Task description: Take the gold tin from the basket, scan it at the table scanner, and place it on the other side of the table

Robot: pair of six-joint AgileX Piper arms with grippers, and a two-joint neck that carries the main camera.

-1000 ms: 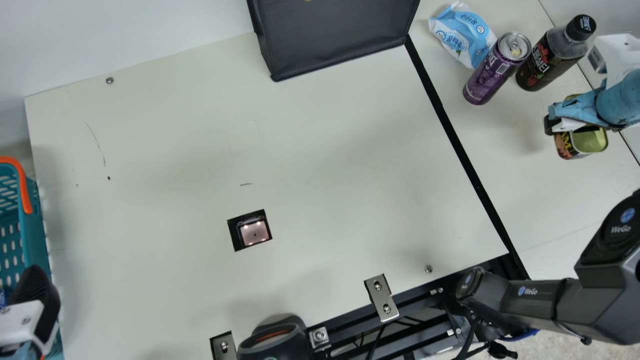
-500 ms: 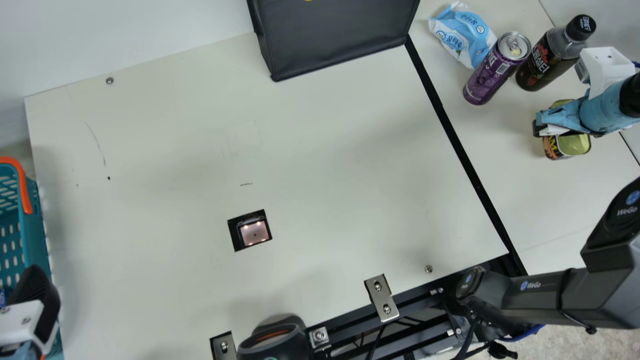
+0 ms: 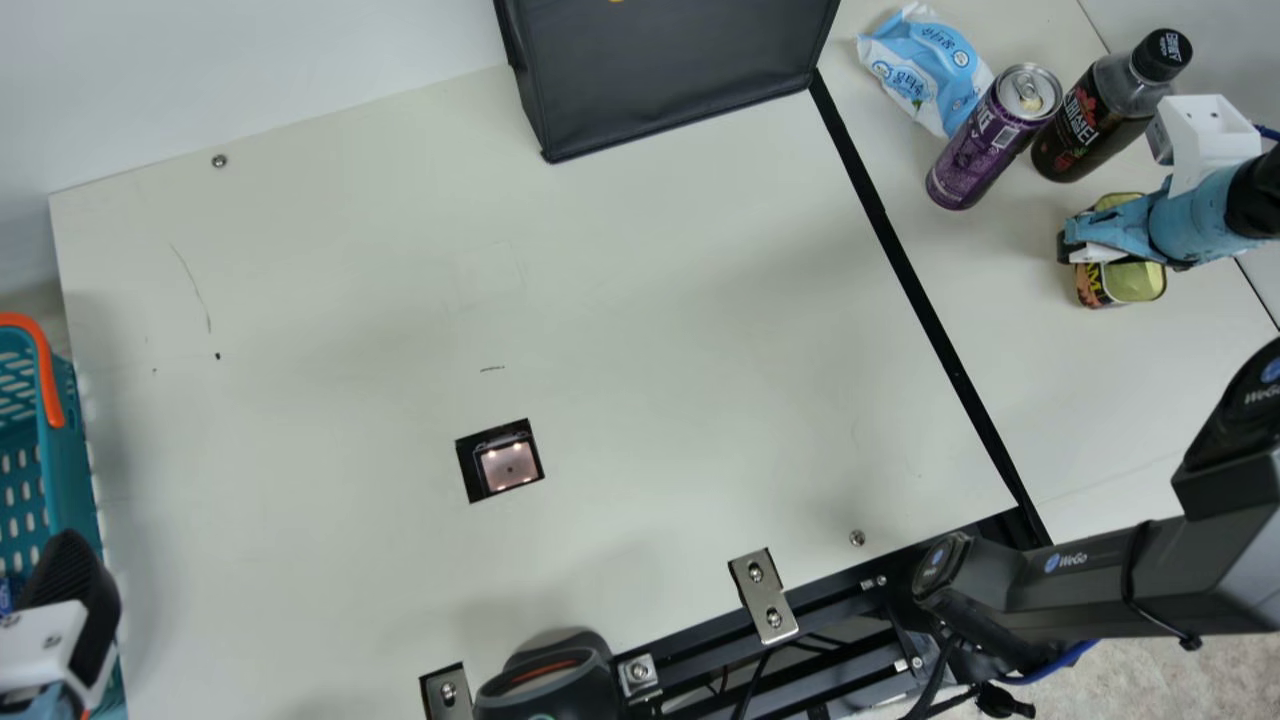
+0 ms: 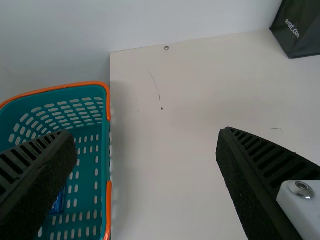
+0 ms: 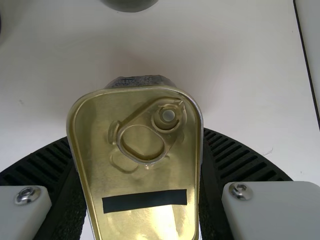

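At the right side in the main view, my right gripper (image 3: 1100,238) is shut on the gold tin (image 3: 1135,282), whose lid faces up. The right wrist view has the tin (image 5: 150,185) between the ribbed fingers of my right gripper (image 5: 142,170), pads against its sides. Whether its base touches the table cannot be told. My left gripper (image 3: 65,600) is by the teal basket (image 3: 75,470); in the left wrist view, the left gripper (image 4: 147,155) is open and empty. The square table scanner (image 3: 508,466) is set into the board, far from both grippers.
A purple can (image 3: 985,145), a dark bottle (image 3: 1090,125) and a blue-white packet (image 3: 925,70) stand or lie beyond my right gripper. A black bag (image 3: 670,70) stands at the board's far edge. A handheld scanner (image 3: 550,685) is at the near edge.
My right gripper has moved a little leftward in the main view, carrying the tin along, and its arm has shifted too. The left gripper has stayed still.
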